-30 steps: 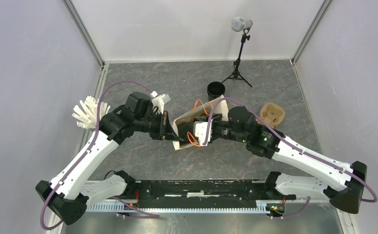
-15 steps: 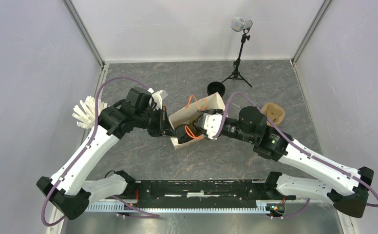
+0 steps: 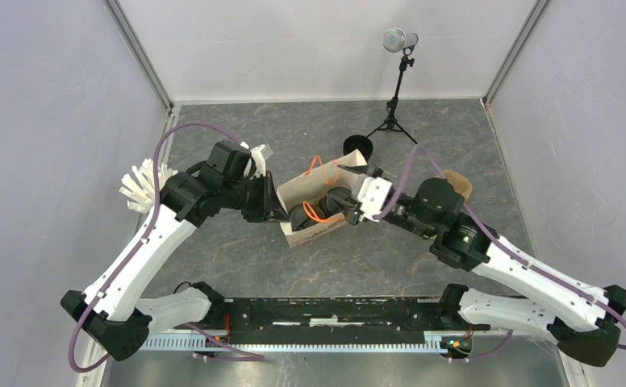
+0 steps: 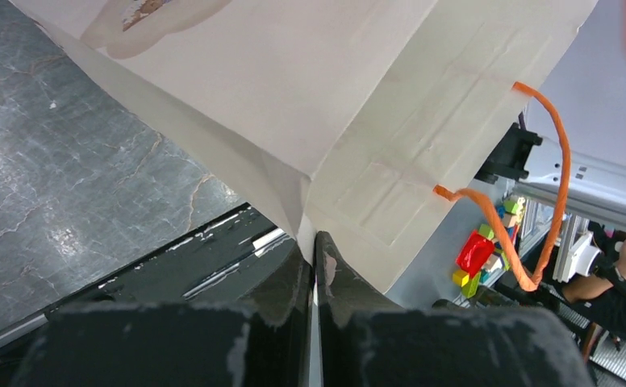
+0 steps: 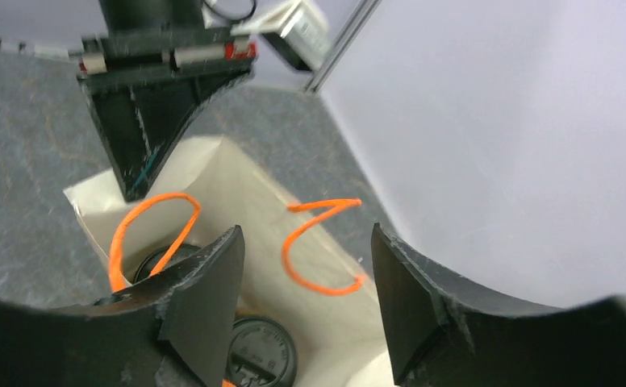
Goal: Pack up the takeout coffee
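Note:
The beige paper bag (image 3: 314,187) with orange handles (image 5: 316,242) lies tilted at mid-table. My left gripper (image 3: 275,213) is shut on the bag's edge (image 4: 313,230), pinching a paper fold. Two takeout coffee cups with black lids sit inside the bag, one (image 5: 260,355) just below my right fingers, the other (image 5: 158,260) partly behind an orange handle. My right gripper (image 5: 303,242) hovers open over the bag's mouth with nothing between its fingers. Another black cup (image 3: 356,146) stands on the table behind the bag.
The brown pulp cup carrier (image 3: 458,179) sits at the right, partly hidden by my right arm. A white fan-shaped stack (image 3: 139,187) lies at the left. A microphone on a small tripod (image 3: 396,89) stands at the back.
My right gripper has opened and risen out of the bag, leaving a cup inside. The bag has shifted a little; the left gripper still pinches it.

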Action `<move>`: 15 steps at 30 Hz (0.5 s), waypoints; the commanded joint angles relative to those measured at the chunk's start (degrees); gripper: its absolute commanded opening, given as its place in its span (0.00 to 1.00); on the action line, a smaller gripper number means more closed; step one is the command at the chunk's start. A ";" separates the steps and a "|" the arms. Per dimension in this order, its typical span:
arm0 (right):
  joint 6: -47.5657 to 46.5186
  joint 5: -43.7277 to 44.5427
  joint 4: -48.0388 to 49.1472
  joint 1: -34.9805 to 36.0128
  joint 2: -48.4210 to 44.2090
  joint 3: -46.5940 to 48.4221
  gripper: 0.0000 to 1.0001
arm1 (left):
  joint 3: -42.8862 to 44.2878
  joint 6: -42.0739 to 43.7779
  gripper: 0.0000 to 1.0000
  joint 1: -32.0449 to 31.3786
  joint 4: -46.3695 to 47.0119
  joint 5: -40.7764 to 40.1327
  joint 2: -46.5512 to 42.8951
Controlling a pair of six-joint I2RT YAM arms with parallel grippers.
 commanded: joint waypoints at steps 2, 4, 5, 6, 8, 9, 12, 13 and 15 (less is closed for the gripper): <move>2.40 -1.50 5.76 -0.22 -3.46 0.88 0.68 | 3.37 -2.85 0.10 -0.04 -1.21 -4.78 1.42; 2.55 -2.26 3.76 -0.26 -3.09 1.48 0.68 | 3.84 -3.18 0.10 0.09 -1.17 -5.45 1.68; 2.89 -2.32 3.26 -0.26 -3.17 1.62 0.69 | 4.04 -3.32 0.11 0.14 -1.16 -5.95 1.90; 3.23 -1.96 3.19 -0.25 -3.51 1.48 0.69 | 4.24 -3.48 0.13 0.14 -1.31 -6.50 1.98; 4.68 -0.32 3.41 -0.24 -4.12 1.38 0.69 | 4.73 -3.70 0.19 0.14 -1.33 -7.62 2.04; 5.96 0.72 3.36 -0.25 -4.36 1.41 0.70 | 4.94 -3.80 0.20 0.22 -1.30 -8.16 2.20; 9.60 3.11 2.70 -0.26 -4.52 1.92 0.70 | 6.12 -3.01 0.21 0.21 -1.40 -9.85 3.03; 10.66 3.54 2.45 -0.25 -4.68 1.93 0.70 | 6.84 -2.45 0.22 0.31 -1.49 -10.60 3.42; 13.27 4.84 2.31 -0.26 -5.39 1.36 0.70 | 7.84 -1.62 0.23 0.31 -1.78 -12.50 4.17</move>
